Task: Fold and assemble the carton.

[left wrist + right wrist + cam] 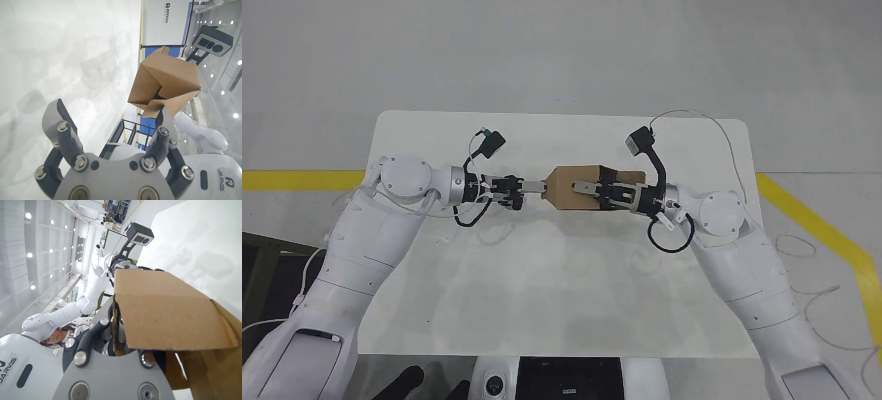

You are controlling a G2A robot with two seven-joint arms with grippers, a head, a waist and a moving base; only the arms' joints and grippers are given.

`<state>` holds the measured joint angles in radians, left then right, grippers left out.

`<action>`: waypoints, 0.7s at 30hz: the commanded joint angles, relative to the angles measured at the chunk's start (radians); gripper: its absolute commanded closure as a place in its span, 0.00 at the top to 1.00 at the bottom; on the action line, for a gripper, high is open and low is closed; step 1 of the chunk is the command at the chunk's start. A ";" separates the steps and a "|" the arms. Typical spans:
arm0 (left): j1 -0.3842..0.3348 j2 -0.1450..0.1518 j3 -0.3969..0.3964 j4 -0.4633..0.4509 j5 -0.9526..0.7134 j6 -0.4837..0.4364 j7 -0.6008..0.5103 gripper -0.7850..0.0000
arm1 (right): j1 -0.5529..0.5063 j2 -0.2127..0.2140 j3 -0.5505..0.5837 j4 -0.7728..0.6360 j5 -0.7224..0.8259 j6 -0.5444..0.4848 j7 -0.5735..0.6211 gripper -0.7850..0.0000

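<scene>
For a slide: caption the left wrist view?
Left gripper open, one of its fingers at a flap of the partly folded carton above the table.

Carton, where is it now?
Top view: the carton hangs over the table, between the left end effector and the right end effector, which grips it.

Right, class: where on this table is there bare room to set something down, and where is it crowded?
Bare: near half of the table, between the arms, and the far strip beyond the carton. Crowded: the middle, where left gripper and right gripper meet it.
</scene>
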<state>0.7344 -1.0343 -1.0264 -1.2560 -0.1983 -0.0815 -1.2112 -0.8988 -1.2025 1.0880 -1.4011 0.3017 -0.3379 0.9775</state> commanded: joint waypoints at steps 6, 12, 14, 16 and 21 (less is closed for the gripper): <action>0.001 -0.004 0.009 0.000 -0.023 -0.015 -0.007 1.00 | 0.006 -0.008 -0.019 0.018 0.069 -0.029 0.018 0.00; 0.001 -0.006 0.012 0.002 -0.043 -0.026 -0.015 1.00 | 0.014 -0.016 -0.037 0.040 0.124 -0.062 0.026 0.00; 0.001 -0.007 0.012 0.001 -0.046 -0.030 -0.017 1.00 | 0.016 -0.019 -0.042 0.047 0.141 -0.072 0.028 0.00; 0.001 -0.007 0.013 0.001 -0.049 -0.032 -0.019 1.00 | 0.018 -0.022 -0.046 0.053 0.154 -0.082 0.029 0.00; 0.003 -0.008 0.014 0.002 -0.064 -0.033 -0.024 1.00 | 0.024 -0.026 -0.052 0.065 0.175 -0.095 0.037 0.00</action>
<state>0.7368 -1.0423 -1.0128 -1.2538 -0.2581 -0.1139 -1.2338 -0.8764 -1.2276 1.0372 -1.3375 0.4737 -0.4316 1.0126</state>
